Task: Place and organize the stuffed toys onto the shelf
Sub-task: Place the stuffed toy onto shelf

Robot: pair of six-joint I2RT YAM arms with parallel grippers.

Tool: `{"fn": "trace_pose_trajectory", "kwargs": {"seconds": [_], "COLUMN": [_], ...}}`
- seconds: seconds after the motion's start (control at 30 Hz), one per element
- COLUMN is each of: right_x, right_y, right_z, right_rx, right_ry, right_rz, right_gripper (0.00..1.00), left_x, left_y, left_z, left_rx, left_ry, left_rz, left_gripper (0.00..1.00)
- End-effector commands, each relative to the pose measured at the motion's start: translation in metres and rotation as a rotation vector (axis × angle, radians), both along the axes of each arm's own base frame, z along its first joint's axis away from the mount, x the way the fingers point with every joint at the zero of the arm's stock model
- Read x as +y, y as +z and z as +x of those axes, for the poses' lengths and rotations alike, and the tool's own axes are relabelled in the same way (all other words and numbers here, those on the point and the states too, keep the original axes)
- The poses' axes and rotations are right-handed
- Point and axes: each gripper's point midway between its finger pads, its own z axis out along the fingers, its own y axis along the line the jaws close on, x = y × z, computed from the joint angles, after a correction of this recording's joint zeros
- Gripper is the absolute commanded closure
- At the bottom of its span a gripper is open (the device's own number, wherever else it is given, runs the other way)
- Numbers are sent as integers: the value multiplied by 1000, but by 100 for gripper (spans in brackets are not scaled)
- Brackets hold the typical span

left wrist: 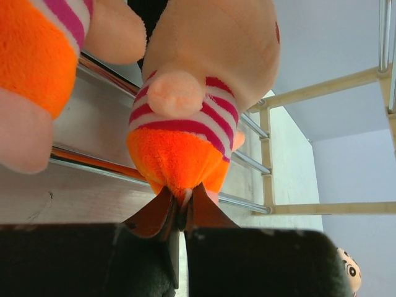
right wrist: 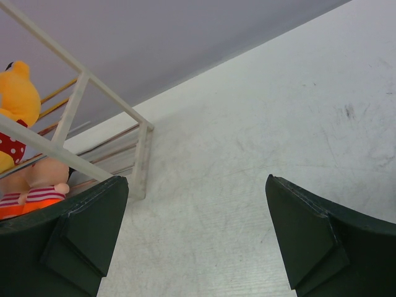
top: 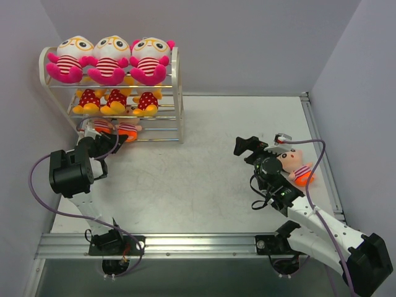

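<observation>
The shelf (top: 178, 93) stands at the back left. Three pink stuffed toys (top: 111, 59) sit on its top tier and three yellow ones (top: 116, 100) on the middle tier. On the bottom tier lie two peach toys in orange pants. My left gripper (top: 116, 138) is shut on the right one (top: 129, 129), pinching the orange pants (left wrist: 179, 158) between its jaws (left wrist: 180, 201). The other (left wrist: 28, 62) lies beside it. A third peach toy (top: 298, 167) lies on the table right of my right gripper (top: 255, 147), which is open and empty (right wrist: 195, 185).
Grey walls enclose the table on the left, back and right. The shelf's end frame (right wrist: 141, 162) faces my right gripper across bare table. A metal rail (top: 185, 244) runs along the near edge by the arm bases.
</observation>
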Motion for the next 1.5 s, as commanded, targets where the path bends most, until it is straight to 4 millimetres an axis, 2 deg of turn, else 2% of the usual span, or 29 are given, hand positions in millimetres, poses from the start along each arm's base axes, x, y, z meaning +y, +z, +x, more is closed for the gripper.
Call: {"fn": "trace_pose_trajectory", "kwargs": {"seconds": [0.0, 0.23, 0.53, 0.57, 0.67, 0.73, 0.93, 1.17, 1.47], "right_x": [0, 1, 1, 1, 1, 1, 1, 0, 2], "right_y": [11, 11, 10, 10, 10, 10, 9, 9, 8], "right_z": [2, 2, 1, 2, 2, 2, 2, 2, 2], "right_rx": [-44, -44, -44, -43, -43, -44, -43, -43, -42], "right_ry": [-5, -4, -2, -4, -4, -2, -4, -5, -1], "right_rz": [12, 12, 12, 10, 11, 11, 11, 11, 12], "right_gripper": [0, 1, 1, 1, 1, 1, 0, 1, 1], "left_x": [4, 6, 10, 11, 10, 9, 7, 4, 2], "left_y": [5, 5, 7, 9, 8, 11, 12, 3, 5], "left_z": [5, 6, 7, 8, 8, 10, 10, 9, 10], "left_rx": [-21, -8, 0, -3, 2, -1, -2, 17, 11], "left_ry": [-21, -19, -6, -8, -14, -27, -45, -57, -68], "left_rz": [25, 33, 37, 37, 36, 36, 33, 11, -1], "left_gripper": [94, 81, 77, 83, 89, 97, 98, 98, 97]}}
